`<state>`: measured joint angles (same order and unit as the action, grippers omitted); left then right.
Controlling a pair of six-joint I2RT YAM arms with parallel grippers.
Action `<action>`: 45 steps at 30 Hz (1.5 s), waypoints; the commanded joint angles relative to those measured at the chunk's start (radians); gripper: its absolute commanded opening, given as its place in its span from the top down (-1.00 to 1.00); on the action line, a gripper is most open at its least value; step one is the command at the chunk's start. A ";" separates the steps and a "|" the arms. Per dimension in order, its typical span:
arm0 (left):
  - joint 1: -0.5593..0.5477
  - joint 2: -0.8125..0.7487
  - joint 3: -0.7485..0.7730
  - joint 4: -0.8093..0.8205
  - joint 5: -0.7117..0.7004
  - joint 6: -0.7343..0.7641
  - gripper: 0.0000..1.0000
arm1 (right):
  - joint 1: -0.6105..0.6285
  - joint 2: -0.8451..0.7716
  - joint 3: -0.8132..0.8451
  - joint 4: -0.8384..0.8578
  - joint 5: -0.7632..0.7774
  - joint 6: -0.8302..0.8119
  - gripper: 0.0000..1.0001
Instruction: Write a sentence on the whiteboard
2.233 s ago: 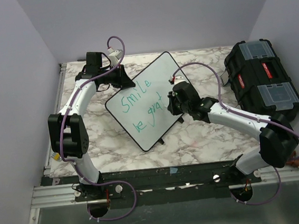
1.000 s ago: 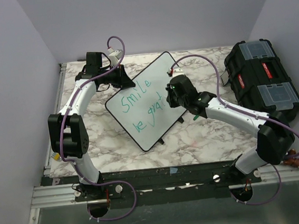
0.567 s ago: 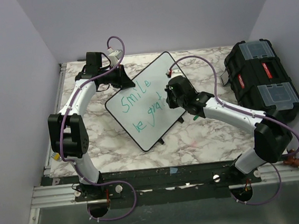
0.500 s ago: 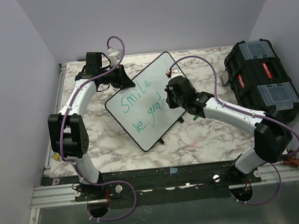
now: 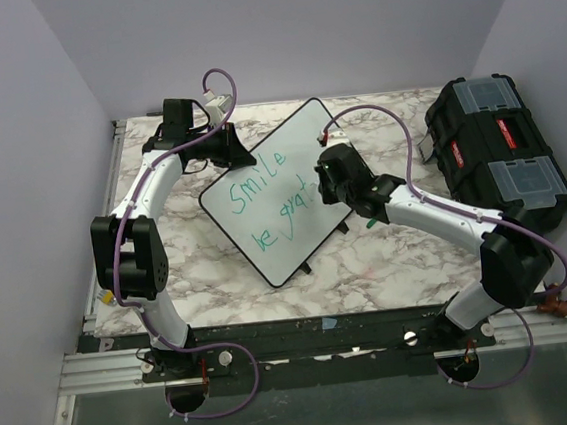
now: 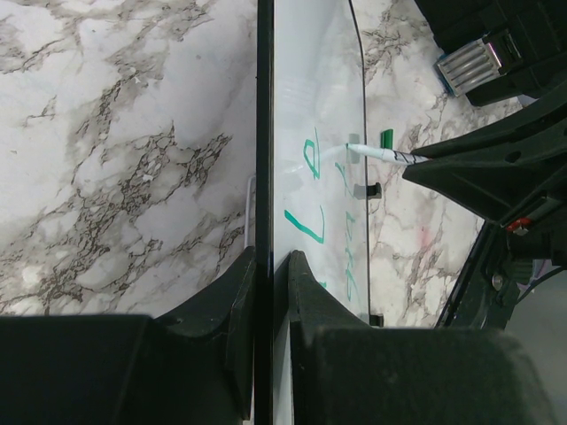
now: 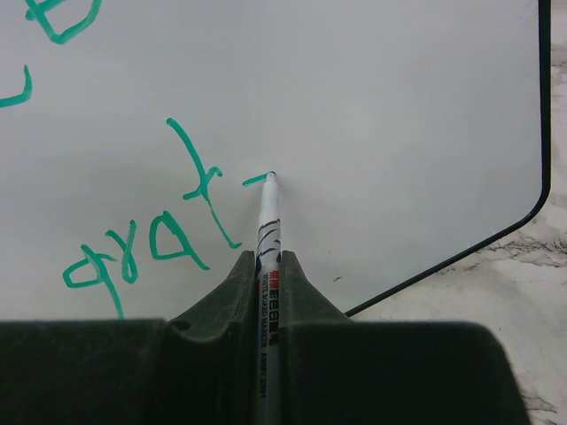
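A thin-stroked green sentence (image 5: pixel 270 200) marks the glossy, round-cornered whiteboard (image 5: pixel 302 140).

A black toolbox (image 5: pixel 499 152) with clear lid compartments sits at the right of the marble surface (image 5: pixel 369 269), a small green cap (image 5: pixel 370 222) lying nearer the middle.

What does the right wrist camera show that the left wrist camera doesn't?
Right wrist only: the marker tip touching a short stroke after the legible "grat" of the sentence. Left wrist only: the left claw clamping the whiteboard by its edge, the black toolbox, a small green piece on the table. Both: whiteboard, the right claw gripping the marker, green writing.
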<state>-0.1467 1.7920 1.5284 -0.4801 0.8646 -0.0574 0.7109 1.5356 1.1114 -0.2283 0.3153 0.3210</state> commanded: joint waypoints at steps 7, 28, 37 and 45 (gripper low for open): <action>0.000 -0.020 -0.004 0.026 -0.046 0.087 1.00 | -0.011 0.048 0.039 0.007 0.012 0.013 0.99; -0.001 -0.022 -0.004 0.029 -0.042 0.084 1.00 | -0.010 0.038 -0.016 0.031 -0.178 -0.003 0.99; 0.000 -0.024 -0.007 0.028 -0.043 0.086 1.00 | -0.010 -0.009 -0.112 0.015 -0.211 0.013 0.99; 0.000 -0.026 -0.008 0.029 -0.045 0.085 1.00 | -0.010 -0.040 -0.172 0.005 -0.193 0.034 0.99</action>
<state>-0.1432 1.7920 1.5269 -0.4965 0.8627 -0.0650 0.6983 1.4734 0.9936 -0.1574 0.1642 0.3325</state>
